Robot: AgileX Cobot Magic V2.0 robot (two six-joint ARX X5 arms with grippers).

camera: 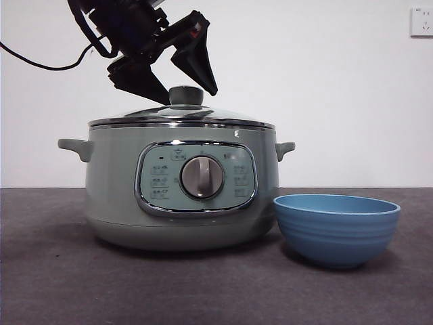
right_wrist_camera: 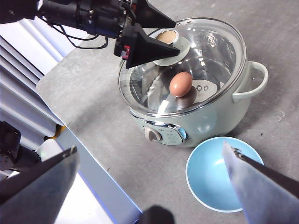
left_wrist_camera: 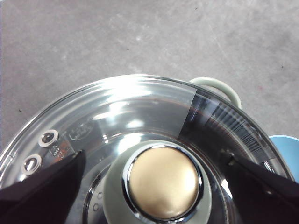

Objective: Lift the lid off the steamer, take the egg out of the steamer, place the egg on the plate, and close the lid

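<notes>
The pale green steamer (camera: 181,196) stands on the table with the glass lid (camera: 181,116) closed on it. My left gripper (camera: 190,95) is open, one jaw on each side of the lid's knob (left_wrist_camera: 163,183) and apart from it. In the right wrist view the left gripper (right_wrist_camera: 176,36) hangs over the knob, and a brown egg (right_wrist_camera: 181,84) shows inside through the lid (right_wrist_camera: 219,51). The blue plate (camera: 336,227) sits just right of the steamer. My right gripper (right_wrist_camera: 149,148) is open and empty, high above the plate (right_wrist_camera: 222,175).
The steamer's side handles (camera: 76,147) stick out left and right. A black cable (camera: 40,62) trails from the left arm at the upper left. The dark grey table (camera: 216,291) runs to a white wall with a socket (camera: 421,22).
</notes>
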